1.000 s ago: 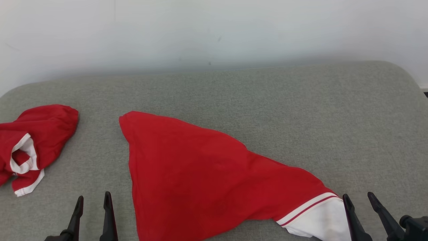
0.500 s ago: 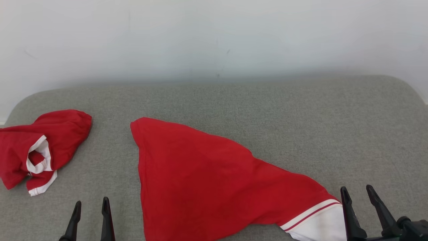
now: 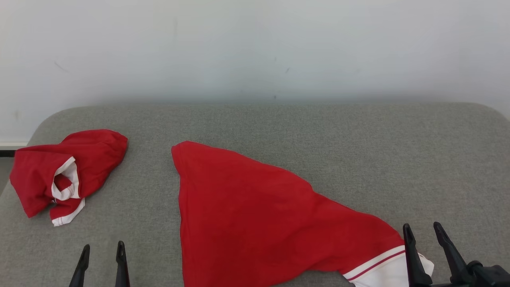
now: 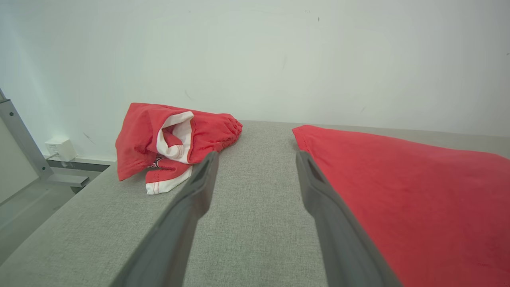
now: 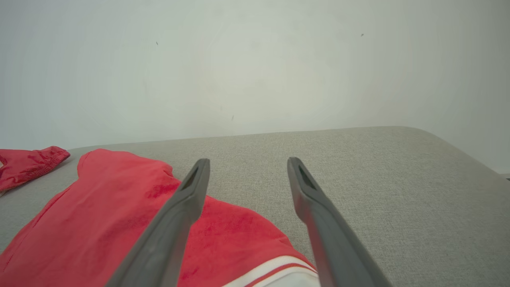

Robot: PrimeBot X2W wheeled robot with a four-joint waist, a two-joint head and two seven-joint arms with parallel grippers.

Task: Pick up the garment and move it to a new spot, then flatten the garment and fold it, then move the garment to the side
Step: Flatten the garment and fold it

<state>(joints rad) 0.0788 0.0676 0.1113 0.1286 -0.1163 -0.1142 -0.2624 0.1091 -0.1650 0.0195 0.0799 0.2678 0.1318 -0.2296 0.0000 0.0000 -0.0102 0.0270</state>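
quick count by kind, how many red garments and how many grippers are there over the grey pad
red garments: 2, the spread garment and the bunched garment
grippers: 2, the left gripper and the right gripper, both open
total: 4

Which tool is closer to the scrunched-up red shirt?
Left. The left tool sits near the scrunched-up red shirt; the right tool is far across, by the spread garment.
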